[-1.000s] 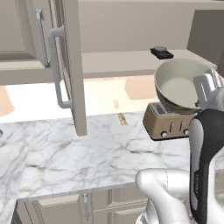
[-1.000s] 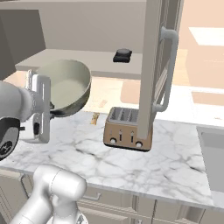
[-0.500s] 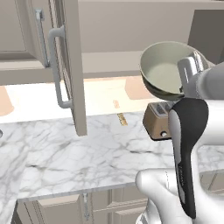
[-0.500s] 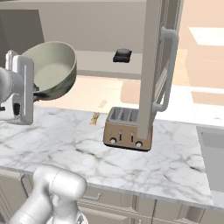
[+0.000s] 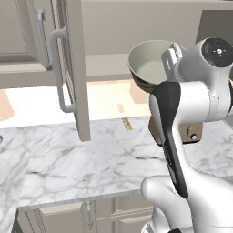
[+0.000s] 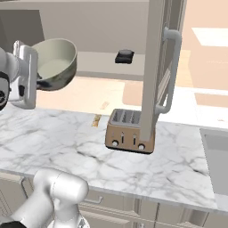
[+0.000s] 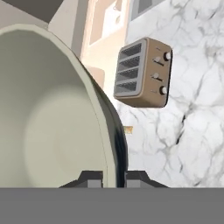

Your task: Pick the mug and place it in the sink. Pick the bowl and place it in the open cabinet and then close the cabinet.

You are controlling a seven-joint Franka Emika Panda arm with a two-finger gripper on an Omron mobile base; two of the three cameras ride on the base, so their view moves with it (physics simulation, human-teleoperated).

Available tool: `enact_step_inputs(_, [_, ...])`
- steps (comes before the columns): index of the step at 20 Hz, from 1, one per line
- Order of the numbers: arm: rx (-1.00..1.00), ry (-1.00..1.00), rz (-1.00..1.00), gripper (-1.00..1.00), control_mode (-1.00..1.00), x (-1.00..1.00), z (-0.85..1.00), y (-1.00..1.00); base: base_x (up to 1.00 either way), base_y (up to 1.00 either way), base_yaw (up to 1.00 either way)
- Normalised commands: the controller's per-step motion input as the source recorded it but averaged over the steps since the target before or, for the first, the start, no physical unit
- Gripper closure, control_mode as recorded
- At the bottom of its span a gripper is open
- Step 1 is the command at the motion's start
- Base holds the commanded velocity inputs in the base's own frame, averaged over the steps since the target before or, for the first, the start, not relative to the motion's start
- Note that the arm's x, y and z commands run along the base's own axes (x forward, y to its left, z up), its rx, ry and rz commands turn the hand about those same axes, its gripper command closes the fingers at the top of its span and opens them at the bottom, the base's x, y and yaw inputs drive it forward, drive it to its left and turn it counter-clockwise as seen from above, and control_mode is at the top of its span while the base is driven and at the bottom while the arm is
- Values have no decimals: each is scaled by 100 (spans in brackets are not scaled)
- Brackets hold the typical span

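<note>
Marble counter (image 6: 67, 138) runs pale and grey-veined across the kitchen, with grey-beige cupboards above and below it. High over that counter the bowl (image 6: 55, 62) hangs in the air, tipped so its cream inside faces outward and its darker underside shows below the rim. The gripper (image 7: 114, 178) is clamped on the bowl's rim: in the hand view one dark finger (image 7: 91, 178) sits against the inside of the wall and the other against the outside, with the thin edge pinched between them and the bowl rising away from the claw. In the left base view the bowl (image 5: 150, 66) sits just in front of the white wrist, level with the lower shelf of the cabinet (image 5: 107, 68), whose interior stands open behind it. The cabinet door (image 5: 73, 68) is swung out toward the room, its long vertical bar handle (image 5: 59, 68) on the near face. On the shelf, seen from the right base view, lies a small black object (image 6: 124, 56); what it is I cannot tell. Below, a brown four-slot toaster (image 6: 130, 130) stands on the counter, well under the bowl and off to its side. At the far right edge of the counter the sink (image 6: 216, 156) drops away as a grey recess.
</note>
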Motion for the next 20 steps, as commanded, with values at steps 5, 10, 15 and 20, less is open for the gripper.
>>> enact_step_inputs(5, [0, 0, 1, 100, -100, 89, 0, 0, 0, 0, 0])
enact_step_inputs(10, [0, 0, 1, 100, -100, 82, 0, 0, 0, 0, 0])
enact_step_inputs(15, [0, 0, 2, 100, -100, 69, 0, 0, 0, 0, 0])
enact_step_inputs(20, [0, 0, 2, 100, -100, 65, 0, 0, 0, 0, 0])
